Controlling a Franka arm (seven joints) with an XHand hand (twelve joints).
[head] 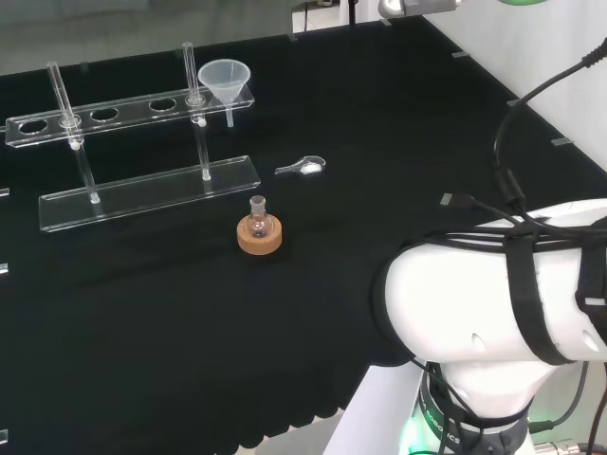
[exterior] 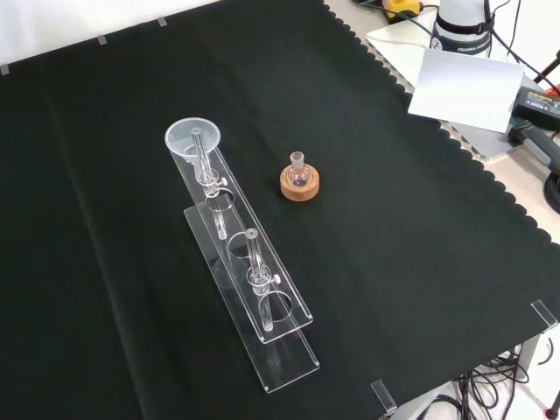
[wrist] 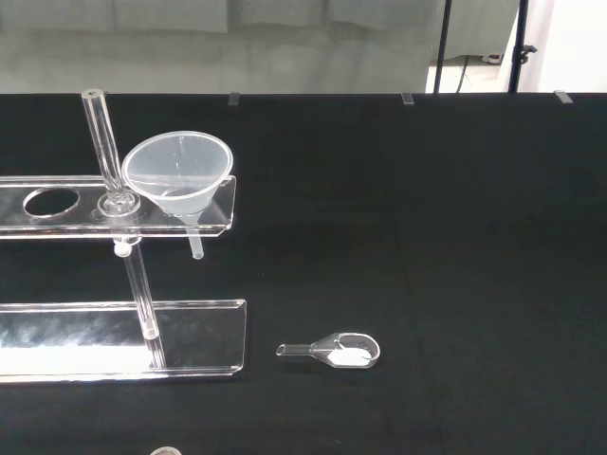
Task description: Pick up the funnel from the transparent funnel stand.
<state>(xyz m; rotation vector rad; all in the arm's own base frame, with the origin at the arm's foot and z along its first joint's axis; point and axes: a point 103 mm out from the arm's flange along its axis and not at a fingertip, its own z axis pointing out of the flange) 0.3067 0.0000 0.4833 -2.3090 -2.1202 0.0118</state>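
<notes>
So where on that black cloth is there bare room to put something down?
The widest free patch in the head view lies nearer the camera than the small flask on its cork ring. More lies right of the scoop. It is crowded around the clear funnel stand, with the funnel at its right end.

In the wrist view the transparent funnel stand (wrist: 114,204) runs off the picture's edge, so most of its rack and base plate are cut off. The small round flask (wrist: 164,451) is barely a sliver at the frame's border there. The little clear scoop (wrist: 332,351) holds something white, probably powder, too small to tell. In the head view the arm's white link (head: 493,303) is cropped by the right and bottom edges.
</notes>
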